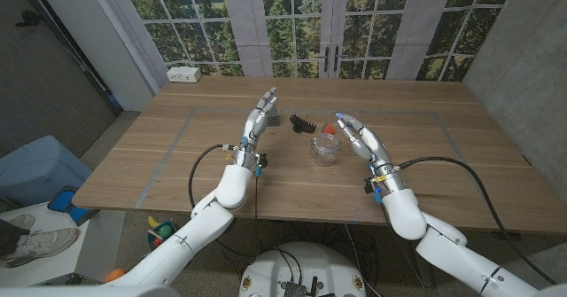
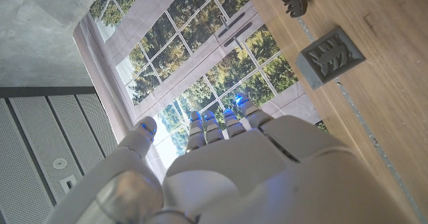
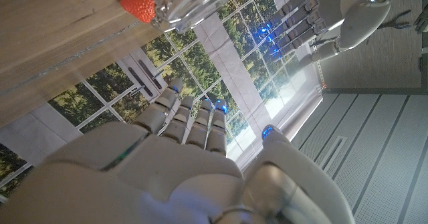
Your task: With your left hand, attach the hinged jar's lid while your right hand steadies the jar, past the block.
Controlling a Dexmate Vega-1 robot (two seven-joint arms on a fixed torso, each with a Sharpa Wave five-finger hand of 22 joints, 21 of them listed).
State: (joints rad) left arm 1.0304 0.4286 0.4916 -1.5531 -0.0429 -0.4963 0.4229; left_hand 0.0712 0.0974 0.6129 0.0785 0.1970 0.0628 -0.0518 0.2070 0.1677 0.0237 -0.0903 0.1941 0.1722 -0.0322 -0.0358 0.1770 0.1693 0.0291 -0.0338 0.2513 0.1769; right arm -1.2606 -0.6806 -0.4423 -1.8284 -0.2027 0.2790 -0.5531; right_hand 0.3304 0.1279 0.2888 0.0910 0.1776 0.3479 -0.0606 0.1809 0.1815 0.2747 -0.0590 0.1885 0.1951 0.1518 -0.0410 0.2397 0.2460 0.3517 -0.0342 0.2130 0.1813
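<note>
Jar stood upright on the worktop near centre, long axis vertical, mouth up; lid state hard to tell. Right hand sat just beside the jar at its 3 o'clock, fingers spread, holding nothing, contact unclear. Small red thing lay beside the jar at about 12 o'clock. Black clip lay at 11 o'clock, grey block further toward 10. Left hand hovered by the block, fingers extended and apart, empty.

head view overhead, wrist views upturned, close
</note>
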